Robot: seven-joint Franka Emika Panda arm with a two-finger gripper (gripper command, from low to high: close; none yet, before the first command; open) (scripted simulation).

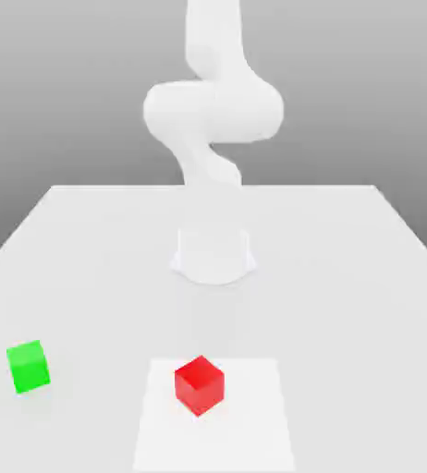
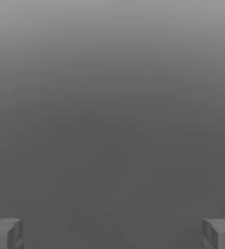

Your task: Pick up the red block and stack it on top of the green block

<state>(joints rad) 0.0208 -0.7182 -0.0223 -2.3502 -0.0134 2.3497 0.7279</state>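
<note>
while gripper (image 2: 112,233) gapes wide | red block (image 1: 199,384) apart from green block (image 1: 28,366)

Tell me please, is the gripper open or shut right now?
Open. In the hand view the gripper has its two fingertips at opposite edges, a wide empty gap between them.

The white arm (image 1: 213,111) rises bent from its base; its jaws stand wide apart, holding nothing.
</note>
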